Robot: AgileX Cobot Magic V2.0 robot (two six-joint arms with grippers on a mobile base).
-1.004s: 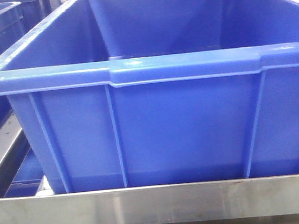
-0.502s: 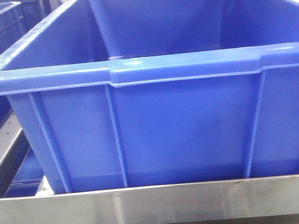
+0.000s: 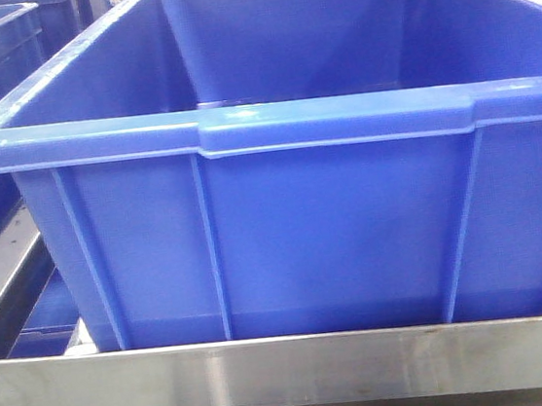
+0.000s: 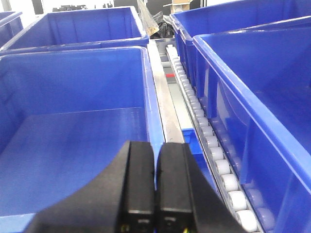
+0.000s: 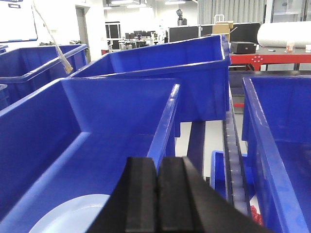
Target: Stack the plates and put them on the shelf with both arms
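At the near edge of the right wrist view, the right gripper sits clenched, pads flat together, nothing between them. Just below-left of it, a white plate lies flat on the floor of a blue crate, only part of its rim in view; can't tell if it's one plate or a stack. Gripper hangs above that crate's right wall, so the plate is down and left of the tool. Behind it: more blue crates, then a roller track between rows.

Left wrist view: left gripper also clenched and empty, over the wall between two crates. Crate to its left shows a bare floor, no plate. Roller rail runs away to the right.

Front view: one crate on the shelf front rail, no plate visible.

Judgement: the right arm is nearer; a round plate offers no preferred axis, so approach from the rim side nearest the gripper, which must open first.
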